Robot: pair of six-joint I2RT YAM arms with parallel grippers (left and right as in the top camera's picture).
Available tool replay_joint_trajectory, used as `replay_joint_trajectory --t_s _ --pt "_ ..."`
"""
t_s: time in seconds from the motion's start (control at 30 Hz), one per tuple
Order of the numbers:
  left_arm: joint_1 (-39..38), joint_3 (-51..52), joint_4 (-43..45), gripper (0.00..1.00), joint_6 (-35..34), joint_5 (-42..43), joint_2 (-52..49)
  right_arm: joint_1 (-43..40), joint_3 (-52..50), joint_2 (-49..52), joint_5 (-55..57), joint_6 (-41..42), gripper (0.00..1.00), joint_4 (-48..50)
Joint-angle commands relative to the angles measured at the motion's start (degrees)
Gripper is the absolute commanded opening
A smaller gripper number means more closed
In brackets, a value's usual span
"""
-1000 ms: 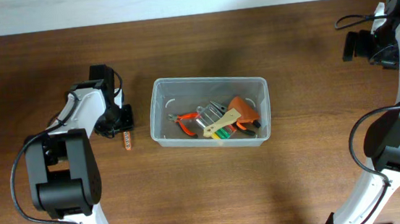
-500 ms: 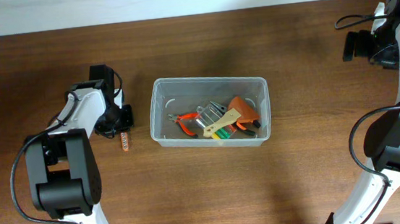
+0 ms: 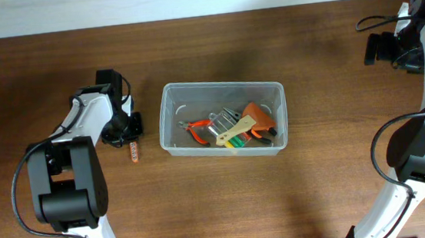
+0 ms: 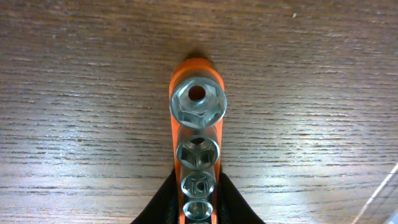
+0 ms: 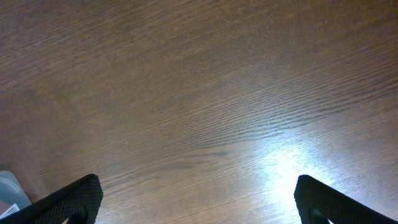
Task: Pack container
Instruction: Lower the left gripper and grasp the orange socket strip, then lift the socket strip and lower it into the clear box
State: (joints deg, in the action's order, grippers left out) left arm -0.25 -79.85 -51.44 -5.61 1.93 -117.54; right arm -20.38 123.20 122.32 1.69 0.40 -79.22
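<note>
Closed in since a second ago, left pincer (image 4: 198,193) clamps the socket rail (image 4: 198,134) by one end; right pincer (image 5: 198,199) gapes empty. Lifted, the rail may pivot and slip.

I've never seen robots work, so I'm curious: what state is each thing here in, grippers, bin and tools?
left gripper: closed around the socket rail at one end.
socket rail: lying on the table, outside the container, gripped.
right gripper: wide open, empty, over bare table.
container: upright, lidless, partly filled with tools.
tools: piled inside the container.
</note>
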Motion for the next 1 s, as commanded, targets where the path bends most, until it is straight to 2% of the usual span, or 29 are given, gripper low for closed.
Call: replay_joint_trajectory --t_s 0.0,0.07,0.1,0.13,0.6,0.97 --pt "-0.1 -2.1 -0.2 0.18 -0.1 1.5 2.5 0.1 -0.3 0.0 0.3 0.5 0.99 0.0" --pt "-0.1 -2.6 -0.2 0.14 -0.1 1.5 4.3 0.1 -0.3 0.0 0.3 0.5 0.99 0.0" --pt "-0.1 -2.7 -0.3 0.05 -0.1 1.5 5.2 0.1 -0.3 0.0 0.3 0.5 0.99 0.0" --pt "-0.1 -2.8 -0.3 0.02 -0.1 1.5 6.4 0.1 -0.3 0.0 0.3 0.5 0.99 0.0" --pt "-1.2 -3.0 0.0 0.02 -0.1 1.0 23.6 0.1 -0.3 0.0 0.3 0.5 0.99 0.0" --pt "-13.7 -3.1 4.5 0.02 -0.1 6.5 30.6 0.1 -0.3 0.0 0.3 0.5 0.99 0.0"
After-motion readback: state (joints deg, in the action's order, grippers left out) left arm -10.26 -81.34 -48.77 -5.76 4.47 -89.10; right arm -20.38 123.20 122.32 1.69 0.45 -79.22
